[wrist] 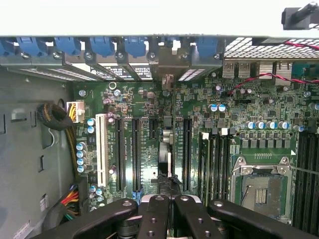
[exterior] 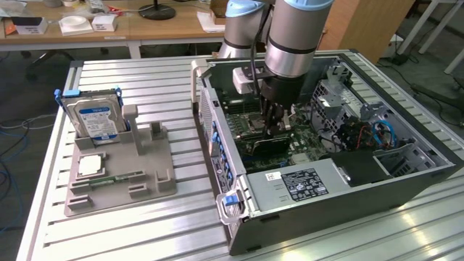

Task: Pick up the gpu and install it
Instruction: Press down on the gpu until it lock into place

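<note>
While the exterior view shows the gripper [exterior: 276, 128] lowered inside the open computer case [exterior: 406, 174], its jaws are shut above the gpu [exterior: 264, 142] edge-on over the motherboard [wrist: 199, 129]; the wrist view aligns card [wrist: 168, 164] with slots.

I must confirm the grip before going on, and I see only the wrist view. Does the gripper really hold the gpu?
Observer: No. In the exterior view the gripper is shut above the gpu, a dark card below its fingers.
Operator: Where is the card now?
Observer: Inside the computer case, low over the motherboard; I cannot tell if it is seated.
Operator: What stands outside the case?
Observer: The hard drive stands upright in a grey holder, on the exterior view's left.
</note>
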`<state>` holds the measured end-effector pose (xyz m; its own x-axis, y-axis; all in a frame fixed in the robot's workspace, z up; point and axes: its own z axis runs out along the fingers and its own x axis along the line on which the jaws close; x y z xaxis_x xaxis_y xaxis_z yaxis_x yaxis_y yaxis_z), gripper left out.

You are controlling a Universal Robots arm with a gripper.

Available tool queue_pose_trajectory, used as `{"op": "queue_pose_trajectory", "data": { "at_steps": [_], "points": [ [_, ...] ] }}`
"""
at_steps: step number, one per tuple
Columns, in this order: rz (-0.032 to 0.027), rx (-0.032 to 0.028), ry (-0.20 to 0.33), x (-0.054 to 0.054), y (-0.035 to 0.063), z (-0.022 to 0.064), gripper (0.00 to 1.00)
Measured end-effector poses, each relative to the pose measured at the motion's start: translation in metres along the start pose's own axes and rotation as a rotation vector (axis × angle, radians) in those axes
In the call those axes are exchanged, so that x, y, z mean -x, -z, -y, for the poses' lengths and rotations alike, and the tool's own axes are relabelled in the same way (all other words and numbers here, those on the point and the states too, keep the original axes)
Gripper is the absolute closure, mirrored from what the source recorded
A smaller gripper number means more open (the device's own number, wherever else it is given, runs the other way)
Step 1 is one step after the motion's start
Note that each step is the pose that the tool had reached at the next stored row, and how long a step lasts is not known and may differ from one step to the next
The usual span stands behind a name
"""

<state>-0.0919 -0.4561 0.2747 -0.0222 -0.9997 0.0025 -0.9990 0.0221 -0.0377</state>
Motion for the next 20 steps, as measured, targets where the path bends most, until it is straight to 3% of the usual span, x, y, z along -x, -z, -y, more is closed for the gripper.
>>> {"op": "queue_pose_trajectory", "data": {
  "at_steps": [4, 10, 18, 20],
  "points": [
    [0.0, -0.0001, 0.0, 0.0, 0.0001, -0.0046, 0.9],
    [0.0001, -0.001, 0.0, -0.001, -0.0002, -0.0244, 0.9],
    [-0.0001, -0.0011, 0.0, -0.001, -0.0001, -0.0256, 0.9],
    [0.0, -0.0012, 0.0, -0.001, 0.0, -0.03, 0.9]
  ]
}}
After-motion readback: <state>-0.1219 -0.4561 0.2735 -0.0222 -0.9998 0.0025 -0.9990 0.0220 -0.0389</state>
